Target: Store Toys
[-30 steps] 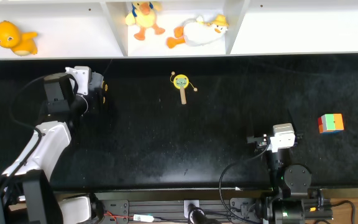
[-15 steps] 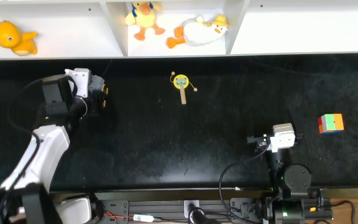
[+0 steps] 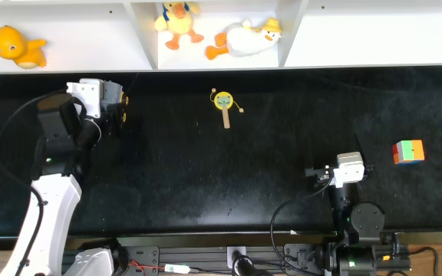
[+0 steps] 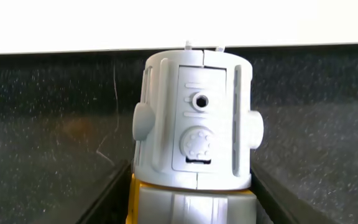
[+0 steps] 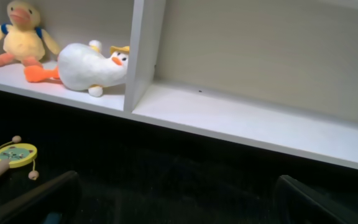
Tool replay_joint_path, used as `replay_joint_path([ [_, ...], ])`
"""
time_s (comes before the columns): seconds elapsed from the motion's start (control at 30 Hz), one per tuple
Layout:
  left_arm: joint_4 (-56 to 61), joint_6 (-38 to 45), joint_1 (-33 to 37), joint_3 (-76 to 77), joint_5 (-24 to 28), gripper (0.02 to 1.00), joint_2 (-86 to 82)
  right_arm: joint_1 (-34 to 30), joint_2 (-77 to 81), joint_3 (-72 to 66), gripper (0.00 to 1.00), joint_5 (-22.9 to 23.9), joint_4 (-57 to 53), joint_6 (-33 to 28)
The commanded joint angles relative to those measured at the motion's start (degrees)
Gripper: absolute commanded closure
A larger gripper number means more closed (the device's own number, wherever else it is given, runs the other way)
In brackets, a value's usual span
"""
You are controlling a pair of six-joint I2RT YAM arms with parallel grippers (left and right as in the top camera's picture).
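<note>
From the top we see the left gripper [image 3: 118, 115] at the far left of the table [image 3: 282, 138], near the shelf [image 3: 359, 57]. In its wrist view it pinches a grey-and-yellow toy between its two fingers. The right wrist view shows the right gripper [image 5: 176, 183] spread wide and empty.

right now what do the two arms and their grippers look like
The left arm has white shell links, black joints, a white wrist block and a thin black cable looping beside it. The left gripper is black. The right arm is mostly black, with a white wrist block and black cables near its base. The right gripper has plain black fingers.
</note>
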Motion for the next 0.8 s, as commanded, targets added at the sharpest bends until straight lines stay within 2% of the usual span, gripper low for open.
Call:
replay_joint_path([
  [0.03,2.45,-2.54,-0.24,4.31,2.23,0.549,0.52,-0.33,-0.37,-0.76,0.005,-0.42,0.28,-0.2],
  [0.57,2.99,-2.51,-0.22,23.93,1.36,0.553,20.63,-0.33,-0.37,-0.76,0.005,-0.42,0.28,-0.2],
  [0.8,6.38,-2.78,-0.22,27.15,1.36,0.551,25.81,-0.33,-0.37,-0.76,0.005,-0.42,0.28,-0.2],
])
